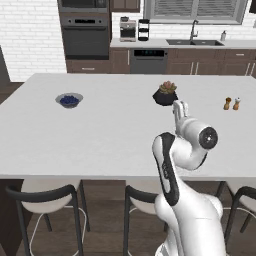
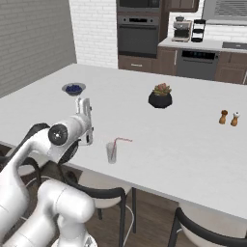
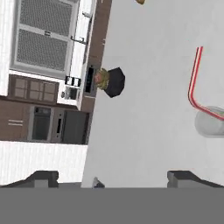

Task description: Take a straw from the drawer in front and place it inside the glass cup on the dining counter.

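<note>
The glass cup [image 2: 112,153] stands upright near the front edge of the white dining counter [image 2: 183,140]. A red-and-white bent straw [image 2: 120,141] rests inside it with its top leaning right. In the hand view the cup [image 3: 211,123] and the straw [image 3: 194,83] lie at the right edge. My gripper [image 2: 85,105] is open and empty, fingers pointing forward, just left of the cup and apart from it. It also reaches over the counter [image 1: 100,135] in the left base view [image 1: 180,107]. In the hand view the gripper [image 3: 113,177] has its tips spread wide. The drawer is out of view.
A grey bowl [image 1: 69,100] sits at the counter's left. A dark pot with a plant [image 1: 165,94] stands in the middle, and two small shakers [image 1: 231,103] at the right. Black-framed stools [image 1: 47,197] line the near edge. An oven and a worktop run along the far wall.
</note>
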### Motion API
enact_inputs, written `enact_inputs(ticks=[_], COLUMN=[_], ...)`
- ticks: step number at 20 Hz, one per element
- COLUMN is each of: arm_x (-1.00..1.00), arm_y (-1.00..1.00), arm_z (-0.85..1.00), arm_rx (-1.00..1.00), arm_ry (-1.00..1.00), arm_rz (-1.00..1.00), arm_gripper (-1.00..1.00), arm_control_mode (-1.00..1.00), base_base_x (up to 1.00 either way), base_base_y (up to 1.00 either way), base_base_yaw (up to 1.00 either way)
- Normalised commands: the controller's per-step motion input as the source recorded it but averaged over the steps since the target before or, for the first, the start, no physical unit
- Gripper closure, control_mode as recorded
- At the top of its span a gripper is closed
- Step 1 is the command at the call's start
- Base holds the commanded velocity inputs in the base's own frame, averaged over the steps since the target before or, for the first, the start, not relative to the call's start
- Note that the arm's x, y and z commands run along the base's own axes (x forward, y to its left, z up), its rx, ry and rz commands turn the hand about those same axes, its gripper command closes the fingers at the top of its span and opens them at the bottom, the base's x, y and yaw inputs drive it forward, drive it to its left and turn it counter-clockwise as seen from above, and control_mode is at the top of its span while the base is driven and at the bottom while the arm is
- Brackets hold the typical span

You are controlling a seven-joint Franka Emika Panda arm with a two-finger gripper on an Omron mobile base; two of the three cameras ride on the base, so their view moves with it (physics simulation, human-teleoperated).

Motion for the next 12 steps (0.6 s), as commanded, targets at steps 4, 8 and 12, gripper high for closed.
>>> enact_inputs(ticks=[4,8,12], arm_x=[-0.52,-0.54,-0.63], arm_y=[0.00,0.00,0.13], arm_z=[0.88,0.50,0.06], arm_rx=[0.00,0.00,-0.07], arm_ry=[0.75,0.83,0.75], arm_rz=[0.00,0.00,0.00], arm_gripper=[-1.00,-1.00,-1.00], arm_control_mode=[-1.00,-1.00,-1.00], base_base_x=[0.00,0.00,0.00], base_base_y=[0.00,0.00,0.00], base_base_yaw=[0.00,0.00,0.00])
